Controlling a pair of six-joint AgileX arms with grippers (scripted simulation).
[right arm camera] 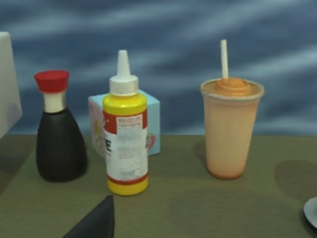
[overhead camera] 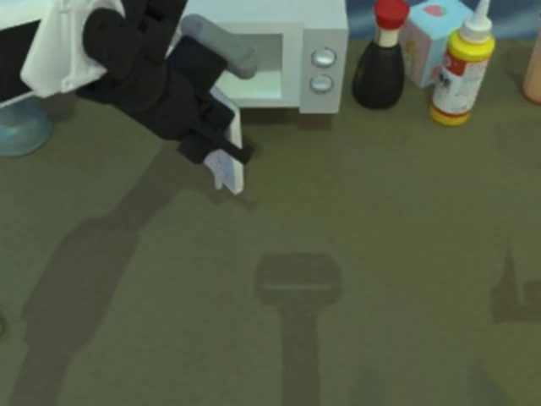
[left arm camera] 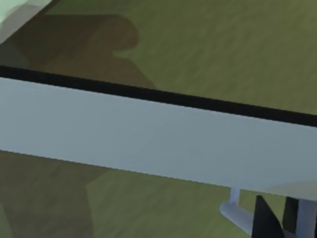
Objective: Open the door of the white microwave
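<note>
The door stood swung well out from the white microwave, its handle pinched by the left gripper, whose thin hold could slip if it pulled off-arc

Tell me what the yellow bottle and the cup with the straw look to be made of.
Yellow bottle: looks like glossy squeeze plastic, judging by its smooth yellow body, white nozzle cap and paper-like printed label. Cup with the straw: seems to be clear or translucent plastic, since the peach-coloured drink shows through the wall under a pale rim; the white straw also looks plastic. Rendered surfaces leave both open.
</note>
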